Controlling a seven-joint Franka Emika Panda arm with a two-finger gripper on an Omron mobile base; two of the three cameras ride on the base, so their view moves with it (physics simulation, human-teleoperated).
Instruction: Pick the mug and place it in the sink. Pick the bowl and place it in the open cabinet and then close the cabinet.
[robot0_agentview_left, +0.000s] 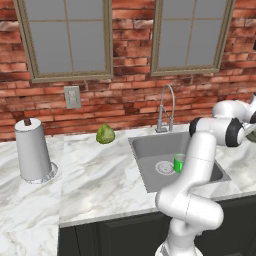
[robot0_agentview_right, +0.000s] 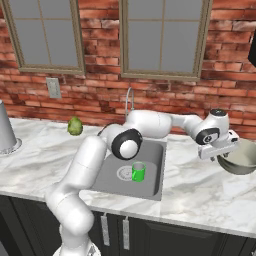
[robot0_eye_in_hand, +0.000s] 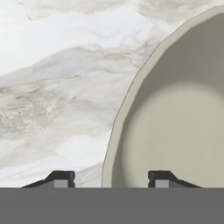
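Fingertips (robot0_eye_in_hand: 60, 178) of the gripper (robot0_eye_in_hand: 109, 179) rise at six o'clock in the hand view, one over bare marble, the other over the cream inside of the bowl (robot0_eye_in_hand: 183, 127). The bowl's rim passes between them, so the jaws stand apart and straddle the wall; nothing is clamped yet. That stance suits a rim pinch, which I judge is the step in hand: one finger inside, one outside, then close.

From the right base view the gripper (robot0_agentview_right: 216, 150) sits at the bowl's (robot0_agentview_right: 241, 159) nine o'clock edge, at the right end of the counter (robot0_agentview_right: 200, 192). The arm reaches out sideways to get there, which is why its elbow hangs over the sink (robot0_agentview_right: 152, 182).

One mug (robot0_agentview_right: 138, 172) stands upright in the basin, just beside the drain, at about three o'clock from it. It shows in the left base view too, the mug (robot0_agentview_left: 178, 163) half hidden behind the arm in the sink (robot0_agentview_left: 145, 160). So the first half of the task looks done.

One bowl, one mug, one sink with one faucet (robot0_agentview_left: 166, 107). Also one leafy ball (robot0_agentview_left: 105, 134) at the sink's ten o'clock, one paper towel roll (robot0_agentview_left: 33, 151) far left, one wall outlet (robot0_agentview_left: 72, 97), and two windows (robot0_agentview_left: 67, 35) above.

The cabinet would lie further right, past the frame; I cannot tell its state.
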